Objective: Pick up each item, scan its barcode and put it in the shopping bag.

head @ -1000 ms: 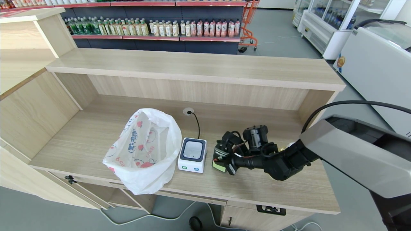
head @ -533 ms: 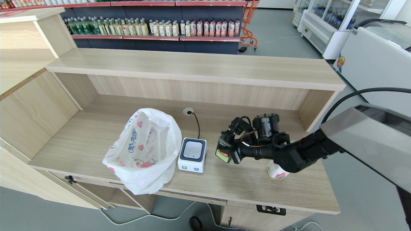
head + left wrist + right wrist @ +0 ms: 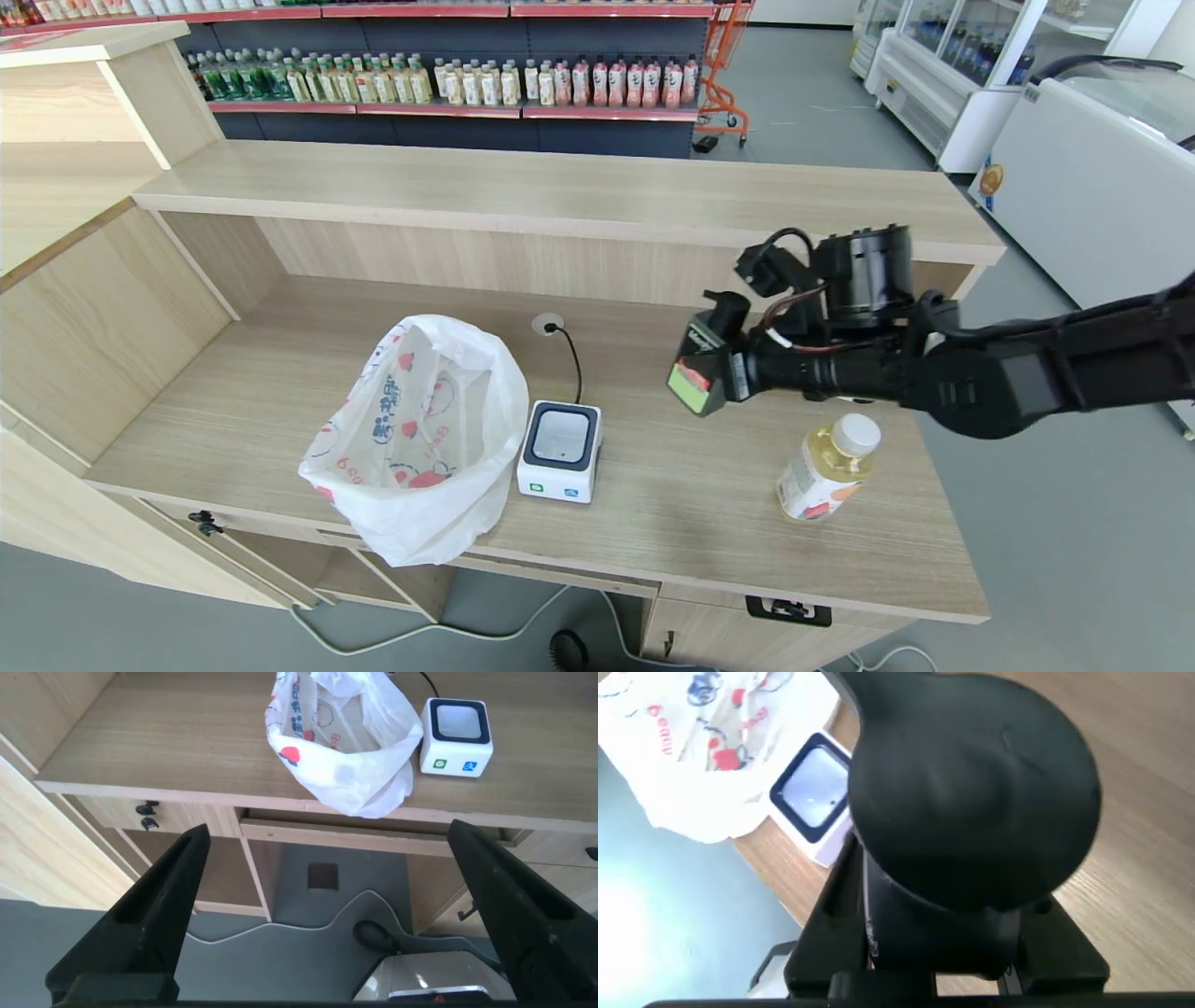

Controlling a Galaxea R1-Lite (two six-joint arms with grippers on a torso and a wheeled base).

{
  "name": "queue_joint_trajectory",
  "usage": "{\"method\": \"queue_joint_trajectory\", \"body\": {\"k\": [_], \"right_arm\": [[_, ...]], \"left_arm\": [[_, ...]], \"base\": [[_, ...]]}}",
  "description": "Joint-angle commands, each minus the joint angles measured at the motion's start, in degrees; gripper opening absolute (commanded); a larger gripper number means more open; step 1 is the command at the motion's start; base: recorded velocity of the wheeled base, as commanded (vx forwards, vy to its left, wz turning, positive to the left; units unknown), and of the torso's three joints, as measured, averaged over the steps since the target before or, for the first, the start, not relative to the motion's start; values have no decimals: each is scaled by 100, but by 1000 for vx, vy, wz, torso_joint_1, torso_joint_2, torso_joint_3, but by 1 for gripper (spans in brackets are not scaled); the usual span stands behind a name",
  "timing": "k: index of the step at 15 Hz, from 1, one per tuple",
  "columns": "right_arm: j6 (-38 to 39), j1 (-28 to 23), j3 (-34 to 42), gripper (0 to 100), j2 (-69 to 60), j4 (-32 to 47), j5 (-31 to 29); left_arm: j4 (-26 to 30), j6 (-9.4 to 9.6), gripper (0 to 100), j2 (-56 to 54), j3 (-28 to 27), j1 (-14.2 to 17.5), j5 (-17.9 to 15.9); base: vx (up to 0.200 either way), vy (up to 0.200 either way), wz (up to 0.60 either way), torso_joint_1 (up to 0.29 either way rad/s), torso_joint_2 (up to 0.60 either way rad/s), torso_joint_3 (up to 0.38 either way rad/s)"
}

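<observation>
The right gripper point(image 3: 711, 371) was clamped on a small box point(image 3: 695, 386), held above the counter point(image 3: 280, 392), between scanner point(image 3: 560, 448) and bottle point(image 3: 826, 467). The box looked light and rigid.

The bottle stood upright and looked full, smooth and heavier, so it was best grasped mid-body.

The left gripper point(image 3: 327, 835) was spread wide and empty.

The bag point(image 3: 420, 429) stood open just beside the scanner.
</observation>
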Motion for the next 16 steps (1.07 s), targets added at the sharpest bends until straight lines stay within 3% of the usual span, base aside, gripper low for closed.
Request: {"method": "queue_joint_trajectory", "body": {"k": [1, 5, 7, 10, 12, 14, 15, 16], "right_arm": [[137, -417, 267, 0, -752, 131, -127], [190, -417, 320, 0, -1534, -159, -83], [-161, -364, 293, 0, -2035, -115, 102], [-3563, -118, 1005, 0, -3406, 456, 1007], [-6252, -127, 1629, 0, -4110, 1458, 1543], [-8986, -118, 1814, 0, -4250, 2829, 2343], [-10014, -118, 1787, 0, -4154, 3295, 2457], [-12044, -110, 1656, 0, -3899, 3576, 2449]], "left_arm": [[-3, -1, 100, -2, 0, 0, 0], [6, -1, 100, 6, 0, 0, 0], [-3, -1, 100, -2, 0, 0, 0], [-3, -1, 100, -2, 0, 0, 0], [-3, -1, 100, -2, 0, 0, 0], [-3, -1, 100, -2, 0, 0, 0], [-3, -1, 100, -2, 0, 0, 0], [-3, -1, 100, -2, 0, 0, 0]], "base": [[0, 0, 0, 0, 0, 0], [0, 0, 0, 0, 0, 0], [0, 0, 0, 0, 0, 0], [0, 0, 0, 0, 0, 0], [0, 0, 0, 0, 0, 0], [0, 0, 0, 0, 0, 0], [0, 0, 0, 0, 0, 0], [0, 0, 0, 0, 0, 0]]}}
